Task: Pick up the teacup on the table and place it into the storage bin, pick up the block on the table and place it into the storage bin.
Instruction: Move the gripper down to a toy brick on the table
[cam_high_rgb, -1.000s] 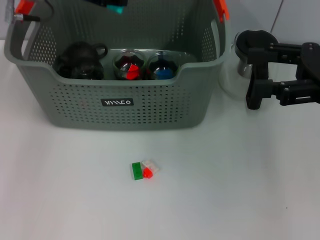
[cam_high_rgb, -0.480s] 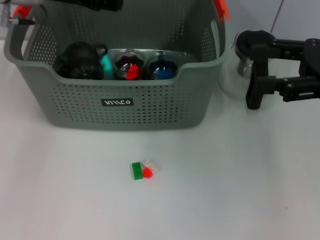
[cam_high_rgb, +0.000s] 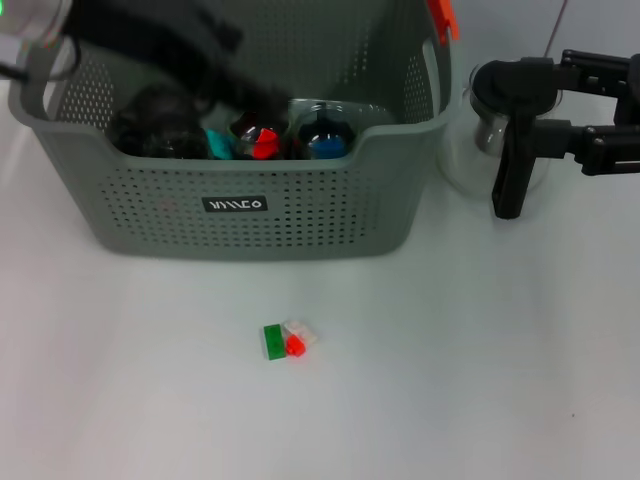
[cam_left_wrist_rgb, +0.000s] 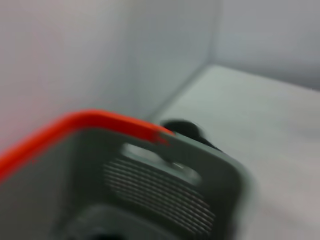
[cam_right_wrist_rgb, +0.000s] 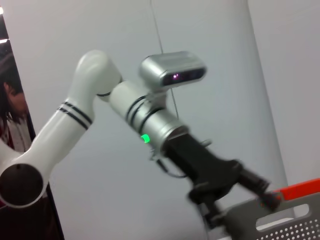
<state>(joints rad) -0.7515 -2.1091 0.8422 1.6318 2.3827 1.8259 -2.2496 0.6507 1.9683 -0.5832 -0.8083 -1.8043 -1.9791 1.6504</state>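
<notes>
A small green, white and red block (cam_high_rgb: 287, 340) lies on the counter (cam_high_rgb: 450, 380). The grey storage bin (cam_high_rgb: 235, 210) holds a teal block (cam_high_rgb: 216, 143) below the left pincer (cam_high_rgb: 255, 100), whose opening I cannot tell.

Robot test lab with plain walls and a bare white work surface.

A white surface (cam_high_rgb: 480, 400) is lying under a grey perforated storage bin (cam_high_rgb: 240, 200) and a small toy block (cam_high_rgb: 288, 340). Blank pale grey walls are standing behind, and a white jointed robot arm (cam_right_wrist_rgb: 95, 110) with a glowing green light is reaching across them.
</notes>
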